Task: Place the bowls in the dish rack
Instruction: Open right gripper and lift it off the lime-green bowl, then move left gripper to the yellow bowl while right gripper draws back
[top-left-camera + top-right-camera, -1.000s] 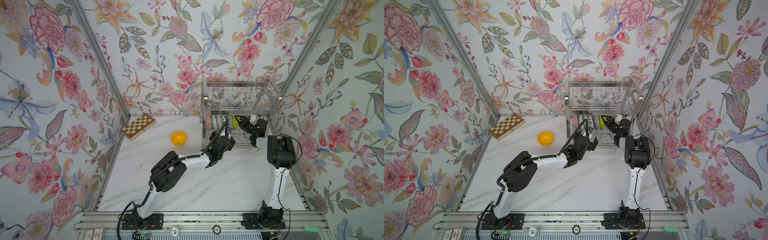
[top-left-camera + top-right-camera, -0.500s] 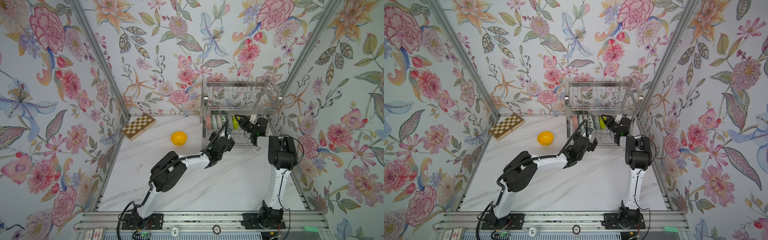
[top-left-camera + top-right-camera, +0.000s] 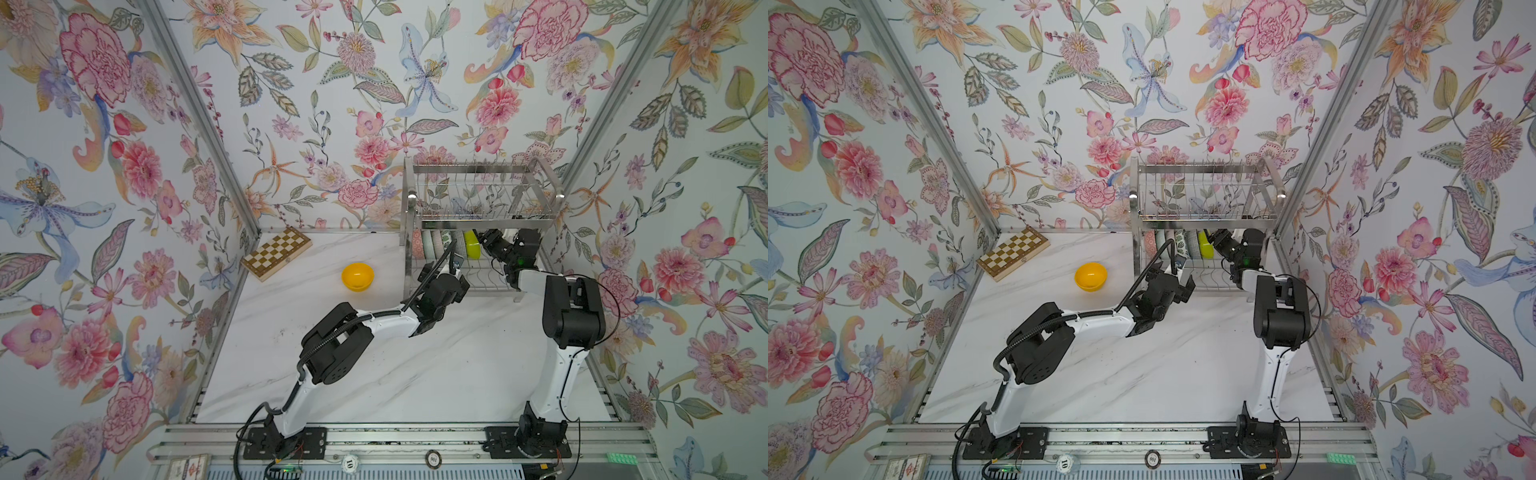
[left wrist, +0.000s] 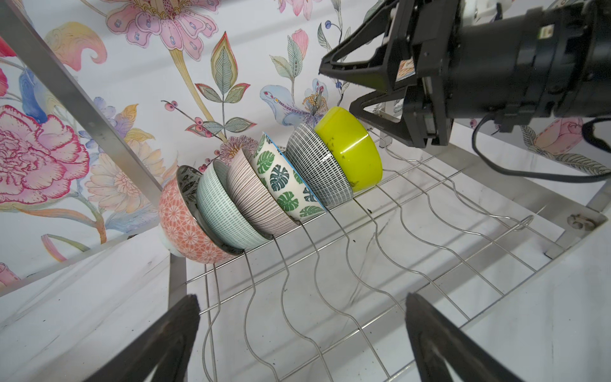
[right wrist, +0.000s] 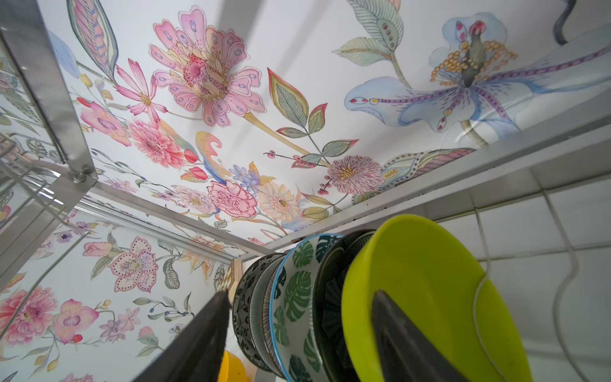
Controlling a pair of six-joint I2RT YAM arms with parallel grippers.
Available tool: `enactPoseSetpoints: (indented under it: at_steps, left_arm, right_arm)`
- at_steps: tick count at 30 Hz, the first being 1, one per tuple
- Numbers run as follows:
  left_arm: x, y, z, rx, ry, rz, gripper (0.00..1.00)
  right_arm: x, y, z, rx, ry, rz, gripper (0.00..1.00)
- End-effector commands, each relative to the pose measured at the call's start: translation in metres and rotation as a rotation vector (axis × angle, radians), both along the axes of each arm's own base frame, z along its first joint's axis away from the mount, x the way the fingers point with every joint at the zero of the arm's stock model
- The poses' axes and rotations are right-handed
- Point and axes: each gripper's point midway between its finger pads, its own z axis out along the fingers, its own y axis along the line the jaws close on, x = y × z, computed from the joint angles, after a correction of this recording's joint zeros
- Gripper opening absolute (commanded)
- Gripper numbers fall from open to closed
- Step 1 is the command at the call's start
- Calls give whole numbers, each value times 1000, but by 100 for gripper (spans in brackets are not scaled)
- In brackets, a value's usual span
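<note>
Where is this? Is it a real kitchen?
Probably not: it looks like a robot test booth dressed as a kitchen. A left arm and right arm are fixed to a rail by the table, flowery walls box it in, and a dish rack holds bowls.

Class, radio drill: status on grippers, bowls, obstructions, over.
Left gripper open, empty, at rack. Right gripper open at lime bowl. Six bowls racked; yellow bowl on table. Nothing blocks it.

Seven bowls (image 4: 350, 148), one dish rack (image 3: 478, 169), one chessboard (image 3: 276, 252).
</note>
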Motion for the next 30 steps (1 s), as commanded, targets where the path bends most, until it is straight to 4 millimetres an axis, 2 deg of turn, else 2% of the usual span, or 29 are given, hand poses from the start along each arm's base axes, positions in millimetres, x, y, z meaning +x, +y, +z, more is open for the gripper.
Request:
enactPoseSetpoints:
  at_steps: [1,10,18,23,30]
  left_arm:
    - [-5,8,22,-41,-19,23,99]
    - [-11,18,27,-66,-12,32,99]
    - [-22,36,30,-97,17,53,99]
    - [-36,40,33,-118,53,1,99]
    - [-52,62,35,-124,81,1,99]
  right_arm:
    - [-8,1,10,-58,-29,-26,74]
    - [-32,1,12,-95,-34,-50,85]
    - [-68,10,15,-220,-41,-82,99]
    - [-93,22,19,-304,-53,-92,99]
    - [-136,34,14,-394,-53,-115,99]
